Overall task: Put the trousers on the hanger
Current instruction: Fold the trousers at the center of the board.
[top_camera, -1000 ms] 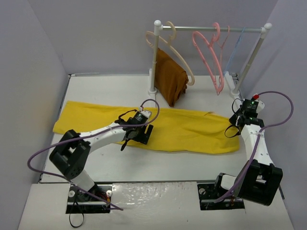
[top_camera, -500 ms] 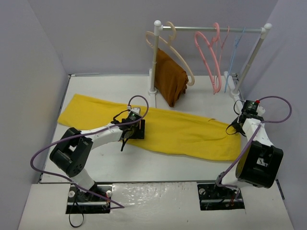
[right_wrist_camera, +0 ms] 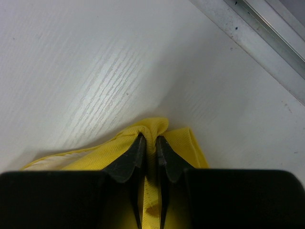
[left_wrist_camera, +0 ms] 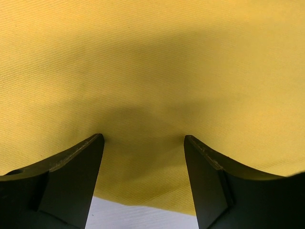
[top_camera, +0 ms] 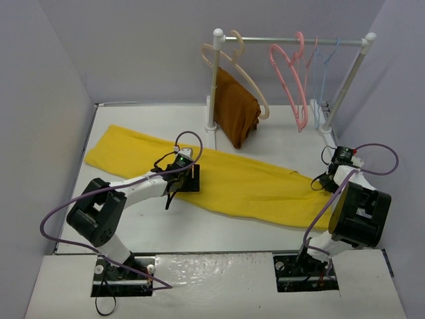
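Between right gripper [right_wrist_camera: 149, 143] jaws, trousers [right_wrist_camera: 147, 128]

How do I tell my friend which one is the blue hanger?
Find the white rail at the back of the table. Along it, going right, hang a thick beige hanger, pink hangers, then the light blue hanger nearest the right post. It is thin and the only blue one.

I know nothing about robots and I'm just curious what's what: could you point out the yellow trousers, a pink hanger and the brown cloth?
yellow trousers [top_camera: 255, 183]: top external view, middle of the spread cloth.
pink hanger [top_camera: 300, 117]: top external view, its lower shoulder end.
brown cloth [top_camera: 238, 113]: top external view, middle of the hanging fold.
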